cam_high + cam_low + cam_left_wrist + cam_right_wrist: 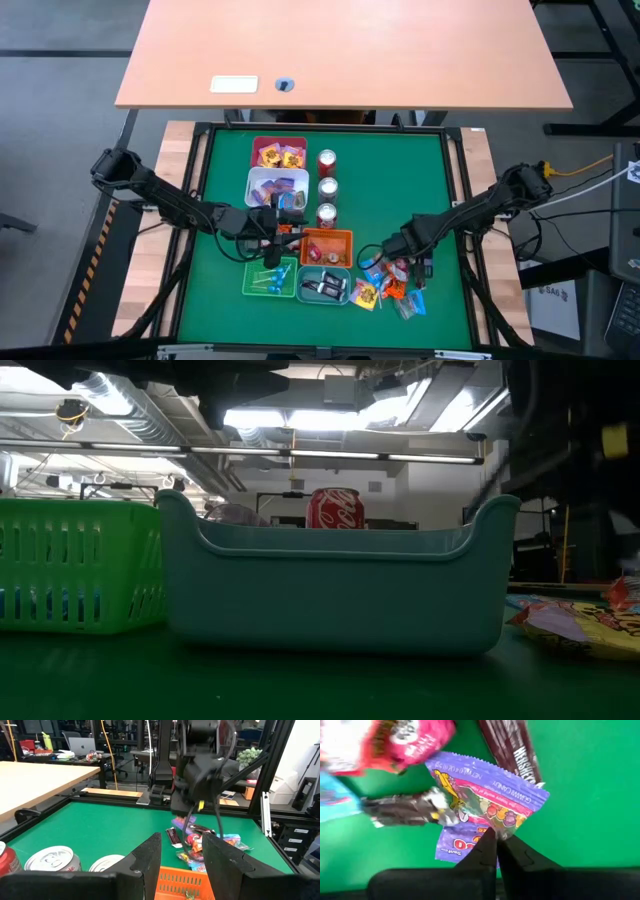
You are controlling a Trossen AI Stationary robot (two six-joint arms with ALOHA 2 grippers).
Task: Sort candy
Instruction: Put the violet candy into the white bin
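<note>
A heap of candy [392,285] in crinkly wrappers lies on the green mat at the near right. My right gripper [496,840] points steeply down over the heap's far edge, shut on a purple gummy packet [485,800]. Beside the packet lie a dark chocolate bar [512,747], a red packet [405,740] and a dark twisted sweet [400,810]. My left gripper [182,865] hovers level and open over the orange bin [180,887], with nothing between its fingers. Red [278,152], white [262,186], green [268,280] and teal [325,287] bins hold sorted sweets. My right gripper pinches the purple packet [492,822] between its two fingertips, at a crumpled spot near the middle of the wrapper. The fingers come from above, pointing down. In the left wrist view the packet [179,823] shows just under the gripper; whether it is clear of the mat I cannot tell.
Three red-and-silver cans [327,188] stand in a row right of the white bin. In the low view the teal bin [335,595] fills the middle, with the green bin [75,575] beside it. A wooden desk [340,50] stands beyond the far edge.
</note>
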